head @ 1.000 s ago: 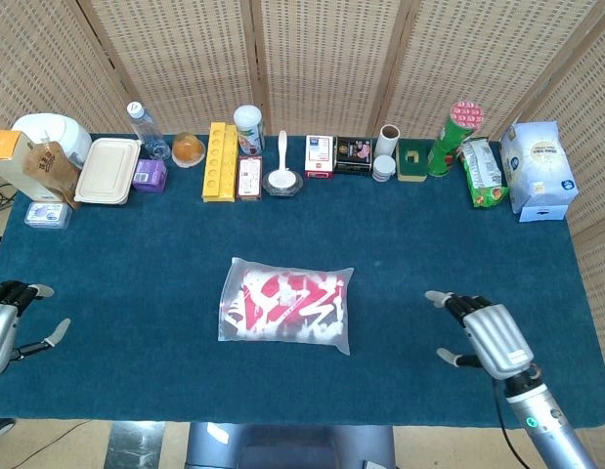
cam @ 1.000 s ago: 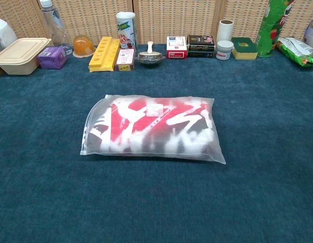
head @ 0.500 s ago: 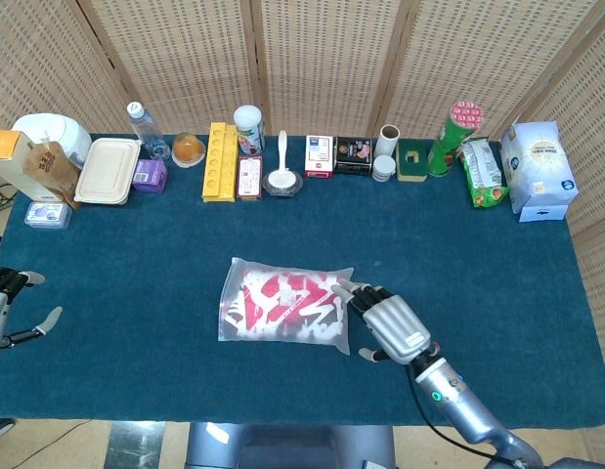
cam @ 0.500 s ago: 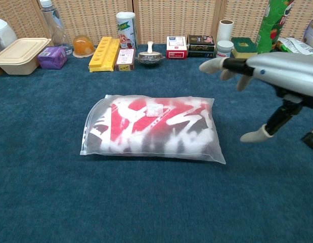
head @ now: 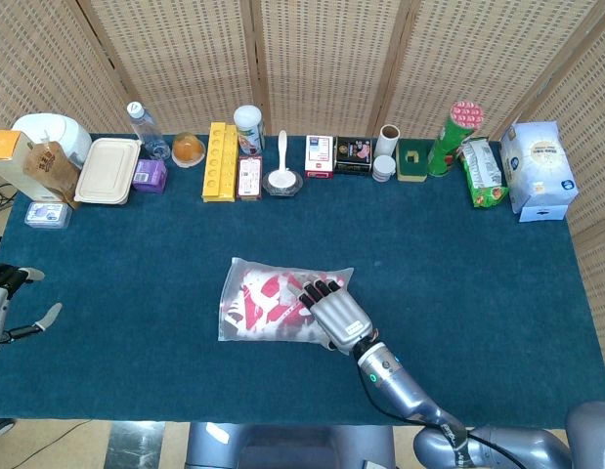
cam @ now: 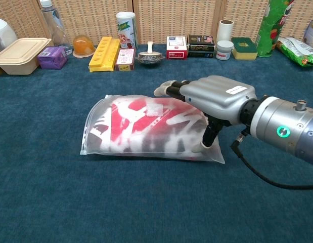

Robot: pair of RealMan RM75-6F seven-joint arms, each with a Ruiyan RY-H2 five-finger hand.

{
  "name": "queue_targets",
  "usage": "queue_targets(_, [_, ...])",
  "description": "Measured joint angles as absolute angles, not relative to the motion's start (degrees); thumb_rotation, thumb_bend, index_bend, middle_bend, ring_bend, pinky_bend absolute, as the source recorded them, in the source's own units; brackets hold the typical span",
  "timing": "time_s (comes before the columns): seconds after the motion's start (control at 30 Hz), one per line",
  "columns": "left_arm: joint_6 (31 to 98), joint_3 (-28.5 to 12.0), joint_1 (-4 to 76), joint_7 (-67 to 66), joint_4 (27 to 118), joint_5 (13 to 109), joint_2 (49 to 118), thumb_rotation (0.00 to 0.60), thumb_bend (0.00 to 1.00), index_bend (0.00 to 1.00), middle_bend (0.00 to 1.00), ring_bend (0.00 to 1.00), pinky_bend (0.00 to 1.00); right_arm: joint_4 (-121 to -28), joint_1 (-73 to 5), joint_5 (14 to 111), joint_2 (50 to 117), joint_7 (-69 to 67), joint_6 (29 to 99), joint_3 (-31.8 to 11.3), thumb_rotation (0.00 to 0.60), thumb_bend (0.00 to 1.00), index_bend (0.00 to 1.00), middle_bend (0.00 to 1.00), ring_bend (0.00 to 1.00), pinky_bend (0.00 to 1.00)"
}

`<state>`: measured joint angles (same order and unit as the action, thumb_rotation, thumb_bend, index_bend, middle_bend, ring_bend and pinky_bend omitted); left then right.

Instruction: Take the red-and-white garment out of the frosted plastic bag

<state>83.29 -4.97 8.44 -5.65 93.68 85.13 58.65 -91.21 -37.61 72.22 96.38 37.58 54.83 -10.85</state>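
The frosted plastic bag (head: 282, 311) is lying flat on the dark blue cloth-covered desk (head: 458, 254), roughly midway between its left and right edges and nearer the front edge than the back. The red-and-white garment (cam: 146, 126) is sitting folded inside it, showing through the cloudy film.

The right hand (cam: 214, 98) is lying over the right end of the bag, palm down, its fingers (cam: 169, 89) stretching out across the bag's upper right part while the thumb is pressing down near the bag's front right corner. The fingers are extended rather than curled; whether they are pinching the film cannot be told from either view.

The left hand (head: 1, 311) is hanging at the desk's left edge, near the front corner, fingers apart and holding nothing.

Along the back edge, a yellow moulded tray (head: 219, 161), a beige lidded food container (head: 107, 171) and a green cylindrical snack tube with a red lid (head: 453, 137) are standing among other small packages.
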Motion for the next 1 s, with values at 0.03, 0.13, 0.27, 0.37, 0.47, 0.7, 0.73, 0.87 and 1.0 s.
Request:
queue_targets(0.03, [83.2, -4.9, 8.5, -5.6, 93.7, 85.0, 58.7, 0.402, 0.22, 0.38, 0.43, 0.31, 0.31, -90.1, -38.0, 72.2, 96.7, 37.8, 55.0, -11.0, 0.6, 0.02, 0.0, 0.0, 0.11, 0.2])
queue_targets(0.13, [83.0, -4.9, 8.5, -5.7, 93.7, 84.8, 58.6, 0.405, 0.22, 0.38, 0.43, 0.31, 0.31, -86.5, -39.1, 72.0, 97.5, 38.0, 55.2, -11.6, 0.6, 0.02, 0.0, 0.0, 0.11, 0.19])
queue_targets(0.27, [82.9, -4.9, 8.6, -5.7, 93.7, 84.4, 58.7, 0.4, 0.22, 0.38, 0.43, 0.31, 0.31, -82.3, -40.9, 71.7, 97.4, 38.0, 54.6, -12.4, 0.6, 0.02, 0.0, 0.0, 0.12, 0.18])
queue_targets(0.37, [82.9, -4.8, 8.6, -5.7, 93.7, 84.4, 58.8, 0.402, 0.22, 0.38, 0.43, 0.31, 0.31, -80.7, -42.7, 71.0, 96.0, 38.5, 52.9, -13.0, 0.6, 0.02, 0.0, 0.01, 0.12, 0.18])
queue_targets(0.47, [82.9, -4.8, 8.6, -5.6, 93.7, 84.4, 58.8, 0.403, 0.22, 0.38, 0.43, 0.31, 0.31, -82.1, -43.6, 70.2, 93.9, 39.3, 51.4, -13.1, 0.6, 0.02, 0.0, 0.01, 0.12, 0.18])
queue_targets(0.7, [82.5, -4.5, 8.8, -4.8, 93.5, 84.6, 58.9, 0.398, 0.22, 0.38, 0.43, 0.31, 0.31, -89.5, -47.6, 64.8, 90.2, 45.6, 47.0, -12.9, 0.6, 0.02, 0.0, 0.01, 0.12, 0.14])
queue_targets(0.73, [82.6, -4.5, 8.8, -4.6, 93.4, 84.6, 58.8, 0.401, 0.22, 0.38, 0.43, 0.31, 0.31, -90.0, -48.3, 63.5, 90.0, 46.6, 46.5, -13.0, 0.6, 0.03, 0.0, 0.01, 0.12, 0.14])
queue_targets(0.87, [82.8, -4.2, 8.3, -3.5, 92.9, 84.6, 58.5, 0.404, 0.22, 0.38, 0.43, 0.31, 0.31, -91.5, -51.8, 56.6, 89.6, 50.2, 44.5, -13.1, 0.6, 0.03, 0.0, 0.01, 0.12, 0.1])
queue_targets(1.0, [82.9, -3.9, 7.9, -2.3, 91.8, 84.3, 58.4, 0.401, 0.22, 0.38, 0.43, 0.31, 0.31, -91.8, -57.1, 48.1, 89.8, 54.9, 43.9, -12.8, 0.6, 0.03, 0.0, 0.01, 0.12, 0.1])
